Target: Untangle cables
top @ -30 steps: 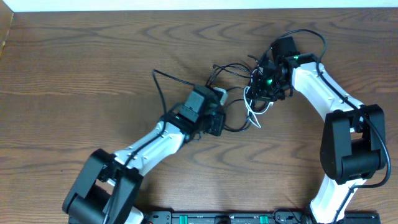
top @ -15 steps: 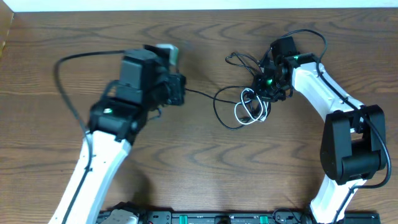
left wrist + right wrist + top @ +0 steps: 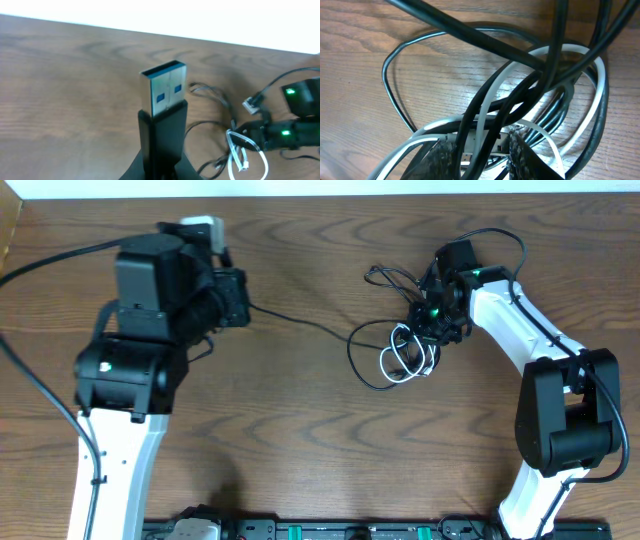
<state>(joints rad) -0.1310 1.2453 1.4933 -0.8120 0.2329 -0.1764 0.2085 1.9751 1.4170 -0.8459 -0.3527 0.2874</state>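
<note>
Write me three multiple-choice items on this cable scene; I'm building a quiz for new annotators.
1. Where does the tangle lie?
A. at the right gripper
B. at the near left corner
C. at the far left corner
2. What colour is the insert of the USB plug in the left gripper?
A. red
B. blue
C. yellow
3. How does the black cable run from that plug to the tangle?
A. coiled tight
B. cut in two
C. drawn out nearly straight

1 A: the loops bunch right by it.
2 B: the left wrist view shows blue.
3 C: overhead, one thin unbroken line.
</note>
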